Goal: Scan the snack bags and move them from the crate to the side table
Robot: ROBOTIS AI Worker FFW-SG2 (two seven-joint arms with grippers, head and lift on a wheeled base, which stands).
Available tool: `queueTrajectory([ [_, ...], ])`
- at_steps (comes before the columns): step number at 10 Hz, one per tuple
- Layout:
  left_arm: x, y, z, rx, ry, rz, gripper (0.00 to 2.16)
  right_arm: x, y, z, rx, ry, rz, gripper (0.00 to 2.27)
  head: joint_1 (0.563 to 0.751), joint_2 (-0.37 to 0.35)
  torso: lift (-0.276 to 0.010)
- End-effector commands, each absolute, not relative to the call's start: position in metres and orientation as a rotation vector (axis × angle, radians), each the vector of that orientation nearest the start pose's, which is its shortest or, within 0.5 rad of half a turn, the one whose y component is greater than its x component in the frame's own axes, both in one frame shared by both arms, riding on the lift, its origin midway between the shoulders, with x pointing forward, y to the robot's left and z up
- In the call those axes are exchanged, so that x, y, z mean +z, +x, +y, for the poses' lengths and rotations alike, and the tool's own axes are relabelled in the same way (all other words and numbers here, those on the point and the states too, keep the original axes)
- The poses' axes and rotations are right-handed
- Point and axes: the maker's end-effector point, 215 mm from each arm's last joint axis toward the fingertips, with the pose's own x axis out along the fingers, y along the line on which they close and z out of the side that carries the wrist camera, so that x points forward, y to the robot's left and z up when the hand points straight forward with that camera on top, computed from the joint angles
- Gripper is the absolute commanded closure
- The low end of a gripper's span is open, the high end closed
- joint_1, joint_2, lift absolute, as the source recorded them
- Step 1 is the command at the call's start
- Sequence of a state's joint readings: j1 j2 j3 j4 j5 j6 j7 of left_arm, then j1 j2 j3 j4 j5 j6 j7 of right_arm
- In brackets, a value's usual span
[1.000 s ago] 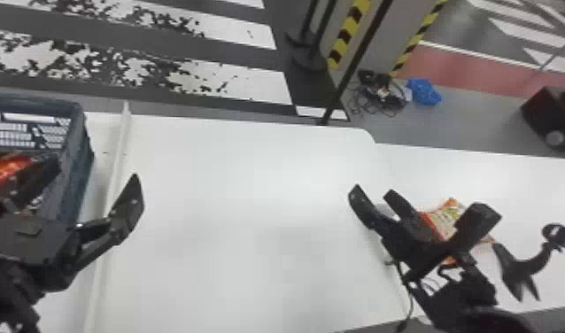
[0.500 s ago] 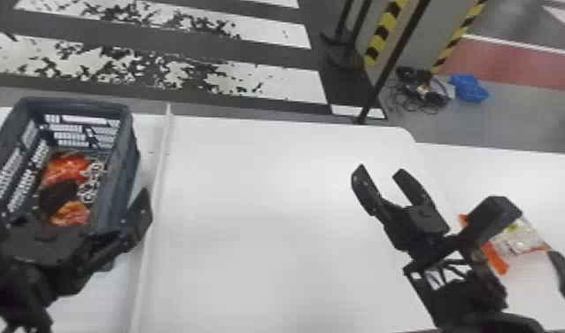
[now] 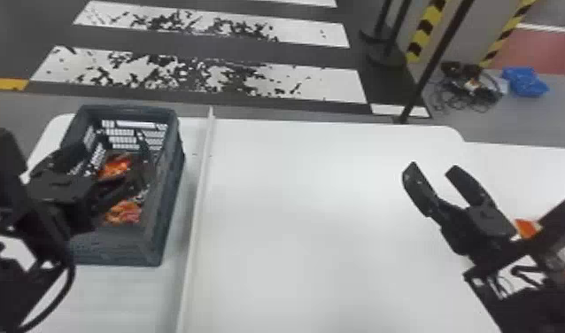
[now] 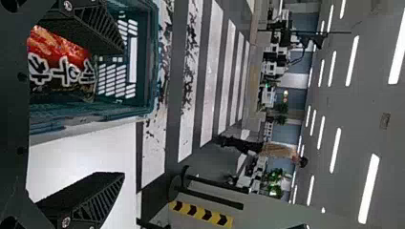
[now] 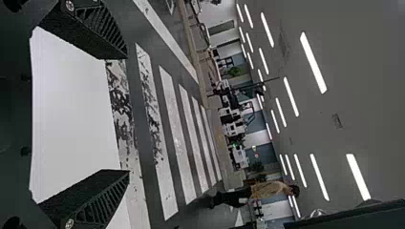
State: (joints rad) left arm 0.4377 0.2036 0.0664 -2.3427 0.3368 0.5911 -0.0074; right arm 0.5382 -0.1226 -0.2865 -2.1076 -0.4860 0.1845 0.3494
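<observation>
The left claw (image 3: 113,163), released, partly hides red snack bags (image 3: 124,212) inside the crate (image 3: 126,250). Well right of the crate, the right claw (image 3: 432,168) is released; its arm (image 3: 532,305) mostly obscures an orange-marked bag (image 3: 527,227).

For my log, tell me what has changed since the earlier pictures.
The head view has turned left. The left gripper has moved left over the dark grey plastic crate; the right gripper has shifted slightly left. Both stay open, empty. The orange-and-white snack bag still lies on the side table.
</observation>
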Motion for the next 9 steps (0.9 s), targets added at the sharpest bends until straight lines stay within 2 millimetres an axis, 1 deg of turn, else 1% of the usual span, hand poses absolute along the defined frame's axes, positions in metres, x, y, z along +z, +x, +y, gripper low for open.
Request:
queueTrajectory([
  [1, -0.323, 0.481, 0.230, -0.129, -0.101, 0.270, 0.09, -0.335, 0.429, -0.301, 0.197, 0.267, 0.089, 0.08, 0.695, -0.098, -0.087],
  [3, -0.357, 0.513, 0.232, -0.082, -0.093, 0.391, 0.10, -0.351, 0.434, -0.307, 0.197, 0.272, 0.108, 0.08, 0.695, -0.086, -0.087],
  [4, -0.366, 0.525, 0.231, -0.064, -0.074, 0.445, 0.10, -0.357, 0.439, -0.313, 0.191, 0.271, 0.118, 0.08, 0.695, -0.082, -0.087],
  [5, -0.377, 0.531, 0.235, -0.028, -0.046, 0.514, 0.10, -0.361, 0.443, -0.318, 0.189, 0.267, 0.124, 0.08, 0.695, -0.083, -0.087],
  [6, -0.382, 0.533, 0.239, -0.005, -0.031, 0.551, 0.10, -0.364, 0.445, -0.323, 0.186, 0.263, 0.129, 0.08, 0.695, -0.086, -0.087],
  [7, -0.383, 0.534, 0.249, 0.038, -0.010, 0.557, 0.10, -0.365, 0.446, -0.330, 0.179, 0.263, 0.130, 0.08, 0.695, -0.091, -0.087],
  [9, -0.388, 0.530, 0.266, 0.058, -0.005, 0.599, 0.21, -0.364, 0.447, -0.338, 0.175, 0.267, 0.128, 0.08, 0.695, -0.090, -0.087],
])
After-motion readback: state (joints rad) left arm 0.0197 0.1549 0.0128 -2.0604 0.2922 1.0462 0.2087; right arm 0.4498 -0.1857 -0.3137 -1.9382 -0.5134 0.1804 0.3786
